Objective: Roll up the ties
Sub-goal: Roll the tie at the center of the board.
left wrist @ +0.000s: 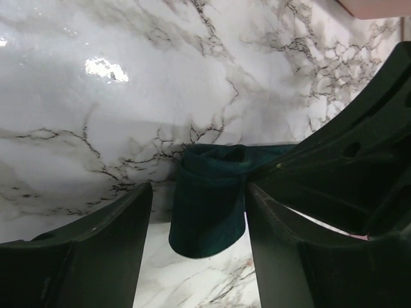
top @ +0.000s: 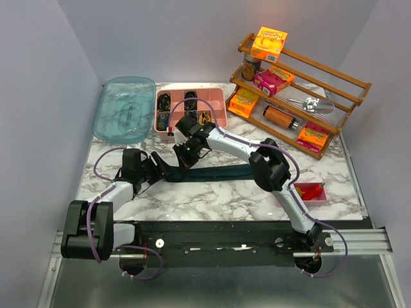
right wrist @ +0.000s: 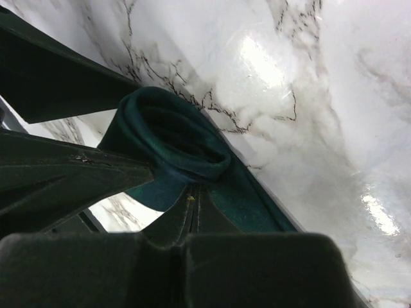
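Note:
A dark teal tie [top: 218, 173] lies flat across the middle of the table. Its left end is rolled into a small loose coil [right wrist: 173, 138], which also shows in the left wrist view [left wrist: 205, 212]. My left gripper [top: 165, 170] is open, with its fingers [left wrist: 115, 237] on either side of the coil; the right finger touches it. My right gripper [top: 182, 160] comes in from above, and its tips [right wrist: 194, 196] are shut on the tie's fabric at the coil's edge. The left gripper's fingers [right wrist: 70, 170] show beside the coil in the right wrist view.
A pink divided organizer [top: 215, 102] with dark and yellow coils stands at the back. A teal plastic lid [top: 125, 109] lies to its left. A wooden rack [top: 334, 96] with boxes and cans is at the back right. A small red tray [top: 311, 191] is at the right.

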Motion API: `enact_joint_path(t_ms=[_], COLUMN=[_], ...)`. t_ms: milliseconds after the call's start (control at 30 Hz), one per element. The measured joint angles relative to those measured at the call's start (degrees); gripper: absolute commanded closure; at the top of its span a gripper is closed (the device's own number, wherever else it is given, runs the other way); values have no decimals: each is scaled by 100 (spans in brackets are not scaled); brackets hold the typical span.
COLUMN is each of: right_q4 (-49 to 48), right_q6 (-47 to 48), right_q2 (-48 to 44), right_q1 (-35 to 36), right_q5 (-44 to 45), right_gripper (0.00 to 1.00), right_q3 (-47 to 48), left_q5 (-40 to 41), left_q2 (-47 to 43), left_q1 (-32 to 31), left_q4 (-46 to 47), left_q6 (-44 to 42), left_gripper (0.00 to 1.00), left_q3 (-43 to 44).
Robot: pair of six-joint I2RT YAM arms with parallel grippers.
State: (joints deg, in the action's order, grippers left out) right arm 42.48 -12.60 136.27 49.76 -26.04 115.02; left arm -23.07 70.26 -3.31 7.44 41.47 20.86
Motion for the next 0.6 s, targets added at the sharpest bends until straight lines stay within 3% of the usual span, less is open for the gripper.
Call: enact_joint_path(t_ms=[300,600], right_q4=[-96,-107], right_q6=[-26,-46], right_q2=[4,24], right_q1=[0,0], right_q5=[0,-13], right_gripper=[99,99], right_q3=[-79,-76], left_q5=[-225,-352], left_q2=[168,243], left_q1=[0,0], left_q4=[719,1163], left_q6=[142,240], left_gripper=[45,69], left_q3=[-275,-466])
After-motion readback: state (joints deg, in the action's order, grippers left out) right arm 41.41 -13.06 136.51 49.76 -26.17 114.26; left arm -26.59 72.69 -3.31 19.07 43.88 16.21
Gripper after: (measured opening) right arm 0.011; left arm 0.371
